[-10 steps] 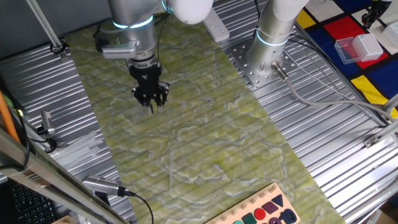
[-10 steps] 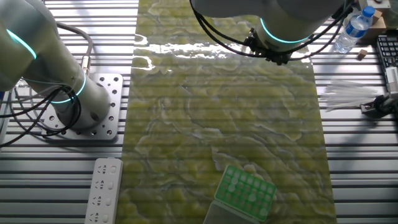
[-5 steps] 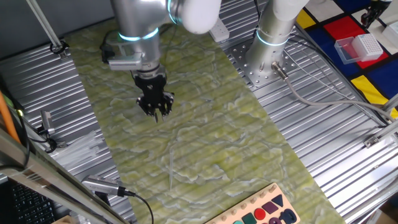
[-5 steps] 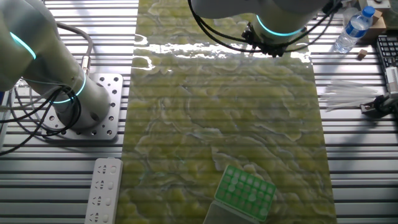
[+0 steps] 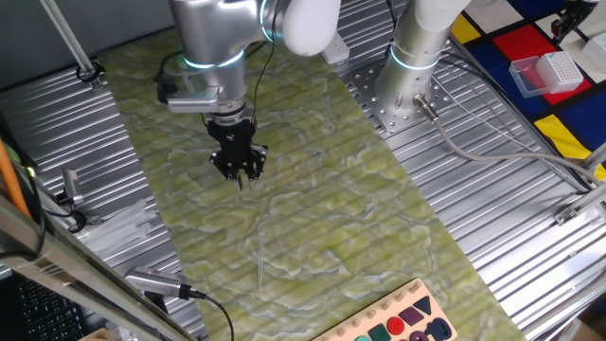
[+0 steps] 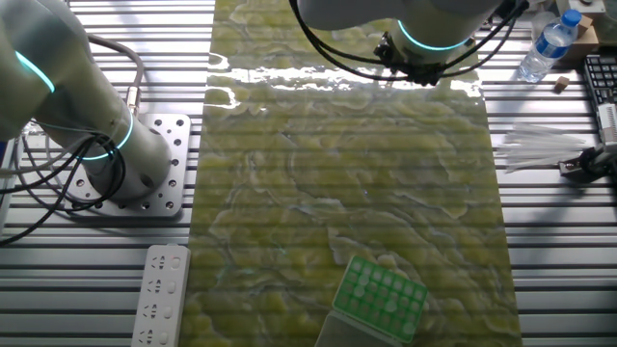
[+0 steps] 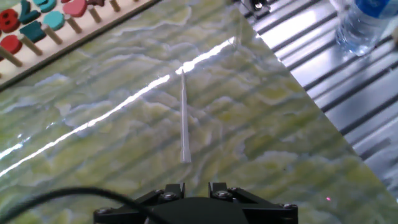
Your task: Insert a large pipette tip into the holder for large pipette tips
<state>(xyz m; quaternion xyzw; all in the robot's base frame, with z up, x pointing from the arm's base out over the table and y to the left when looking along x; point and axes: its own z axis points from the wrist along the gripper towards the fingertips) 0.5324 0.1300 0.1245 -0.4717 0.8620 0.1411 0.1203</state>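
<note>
in the first fixed view the claw (image 5: 238, 173) hangs over the green marbled mat (image 5: 312, 218) on the counter (image 5: 492, 218), empty, its fingers pointing down. whether those fingers stand apart or together i cannot tell: the fixed views are too small and the hand view shows only the base of the claw. to its right and nearer the camera, the large pipette tip (image 5: 259, 254) lies flat on the mat as a faint pale line, well apart from the claw.

the step in hand looks like the approach to pick up the tip. to do it well, the claw should travel until the tip sits centred below it, then turn so the fingers close across the thin cone rather than along it. in the hand view the large pipette tip (image 7: 185, 118) runs almost straight away from the camera, so a crosswise grip seems close already. gripping near the wider end would likely hold firmer and leave the point free.

in the other fixed view the holder for large pipette tips (image 6: 381, 297) waits at the near edge of the mat, well apart from the arm.
</note>
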